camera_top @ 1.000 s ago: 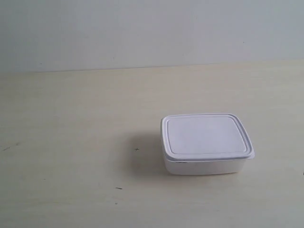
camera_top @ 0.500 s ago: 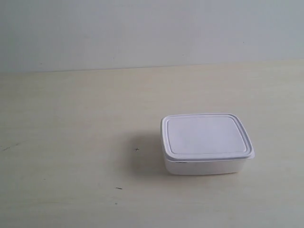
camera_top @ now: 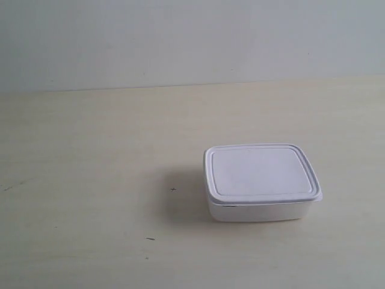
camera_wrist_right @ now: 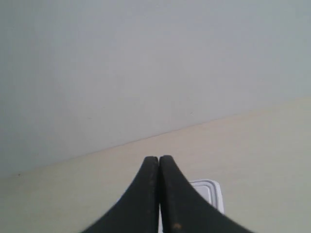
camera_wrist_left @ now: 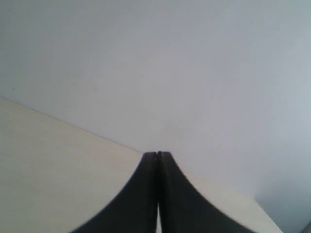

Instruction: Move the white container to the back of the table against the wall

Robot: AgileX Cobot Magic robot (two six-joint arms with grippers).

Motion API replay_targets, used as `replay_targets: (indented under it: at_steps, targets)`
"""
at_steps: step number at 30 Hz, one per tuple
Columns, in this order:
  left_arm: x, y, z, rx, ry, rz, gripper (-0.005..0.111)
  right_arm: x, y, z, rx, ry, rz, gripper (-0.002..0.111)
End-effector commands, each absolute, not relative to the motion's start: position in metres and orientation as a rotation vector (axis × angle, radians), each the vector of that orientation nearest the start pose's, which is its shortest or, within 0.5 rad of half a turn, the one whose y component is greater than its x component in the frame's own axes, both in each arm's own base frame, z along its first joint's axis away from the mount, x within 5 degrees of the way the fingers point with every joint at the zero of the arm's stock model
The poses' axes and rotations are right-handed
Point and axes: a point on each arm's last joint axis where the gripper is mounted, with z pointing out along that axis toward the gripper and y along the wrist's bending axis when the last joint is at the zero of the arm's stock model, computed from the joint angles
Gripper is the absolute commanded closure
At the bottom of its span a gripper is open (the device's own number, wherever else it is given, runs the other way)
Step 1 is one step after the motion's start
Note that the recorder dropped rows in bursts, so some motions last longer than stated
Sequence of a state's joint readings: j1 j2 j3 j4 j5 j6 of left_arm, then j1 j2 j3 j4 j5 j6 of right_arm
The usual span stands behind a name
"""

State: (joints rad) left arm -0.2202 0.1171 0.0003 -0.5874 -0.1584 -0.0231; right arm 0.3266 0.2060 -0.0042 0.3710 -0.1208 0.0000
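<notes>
The white container (camera_top: 261,180) sat on the tabletop (camera_top: 90,180), right of the middle in the exterior view and toward the nearer part of the surface. Its flat, rimmed lid (camera_top: 260,171) was on, lying level. The box stood square on its base, its long side running roughly along the line where tabletop met wall (camera_top: 180,36). A broad stretch of pale tabletop lay between the container and that wall, so the two were well apart. A soft shadow fell on the tabletop just beside the box, on the side toward the exterior view's left. A few tiny dark specks (camera_top: 150,239) marked the wood grain near that shadow.

The left gripper (camera_wrist_left: 157,154) had its jaws pressed together, the two dark fingers (camera_wrist_left: 141,194) meeting at the tips with nothing between them. Past them, its wrist view showed only tabletop (camera_wrist_left: 48,165) and plain wall (camera_wrist_left: 170,63).

The right gripper (camera_wrist_right: 159,158) had its jaws drawn narrow as well, tips touching or very nearly so, and they held nothing. Just beside its dark fingers (camera_wrist_right: 184,204), one rounded corner of the white container (camera_wrist_right: 210,190) peeped out on the tabletop (camera_wrist_right: 262,160), with the wall (camera_wrist_right: 146,63) rising beyond. How high those jaws hung over the box I could not tell.
</notes>
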Motion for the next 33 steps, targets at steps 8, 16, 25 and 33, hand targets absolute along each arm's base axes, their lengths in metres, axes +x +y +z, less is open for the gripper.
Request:
replay_targets:
  at_steps: [8,16,25,33]
  targets:
    - [0.079,-0.022,0.241,-0.292,1.707,-0.65,0.107,0.085,0.032,0.254,0.061,1.757,0.587,0.108]
    - [0.138,-0.049,0.286,-0.134,2.132,-0.604,0.107,0.139,0.054,0.295,0.008,2.188,0.481,0.108]
    - [0.213,-0.082,0.322,0.07,2.22,-0.731,0.107,0.2,0.072,0.324,0.024,2.465,0.351,0.108]
    - [0.217,-0.18,0.281,0.328,2.333,-0.918,0.107,0.216,0.089,0.3,-0.089,2.741,0.412,0.108]
